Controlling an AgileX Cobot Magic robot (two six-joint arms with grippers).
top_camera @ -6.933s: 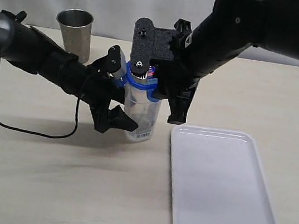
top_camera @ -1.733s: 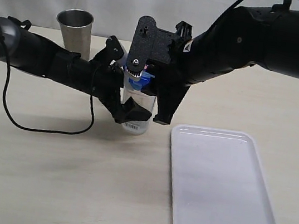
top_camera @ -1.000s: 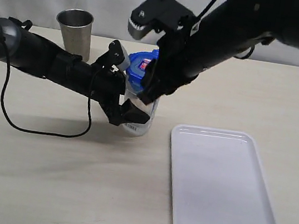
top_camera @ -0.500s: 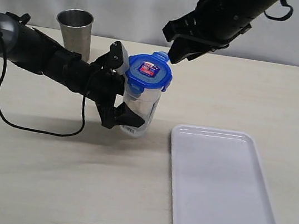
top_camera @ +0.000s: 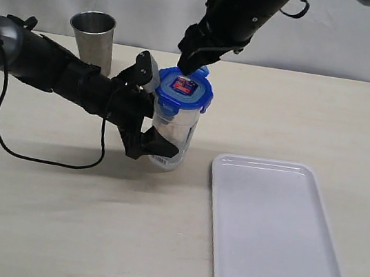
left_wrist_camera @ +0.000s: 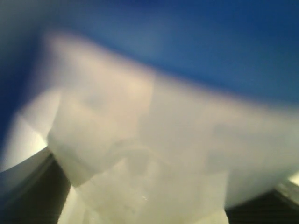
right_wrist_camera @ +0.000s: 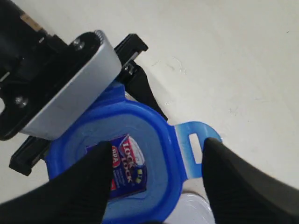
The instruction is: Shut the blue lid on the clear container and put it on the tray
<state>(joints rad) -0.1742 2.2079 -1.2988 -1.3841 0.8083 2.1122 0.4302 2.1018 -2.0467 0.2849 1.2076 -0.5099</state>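
Note:
The clear container point(top_camera: 175, 133) stands left of the tray point(top_camera: 275, 235), with the blue lid point(top_camera: 186, 88) on its mouth. My left gripper point(top_camera: 155, 116) is shut on the clear container from the left, one finger on each side. The left wrist view is a blur of container wall point(left_wrist_camera: 154, 154) under the blue lid point(left_wrist_camera: 196, 42). My right gripper point(top_camera: 190, 64) hangs open just above the lid. In the right wrist view its fingers straddle the lid point(right_wrist_camera: 154, 140) without touching it. One lid flap point(right_wrist_camera: 196, 144) sticks outward, unlatched.
A steel cup point(top_camera: 92, 39) stands at the back left, behind my left arm. The left arm's black cable point(top_camera: 42, 159) loops over the table in front of it. The white tray lies flat at the right front with nothing on it.
My right gripper lifted off the lid, swung up to the right, then came back down left over the lid with its jaws wider. The left gripper and container stayed put.

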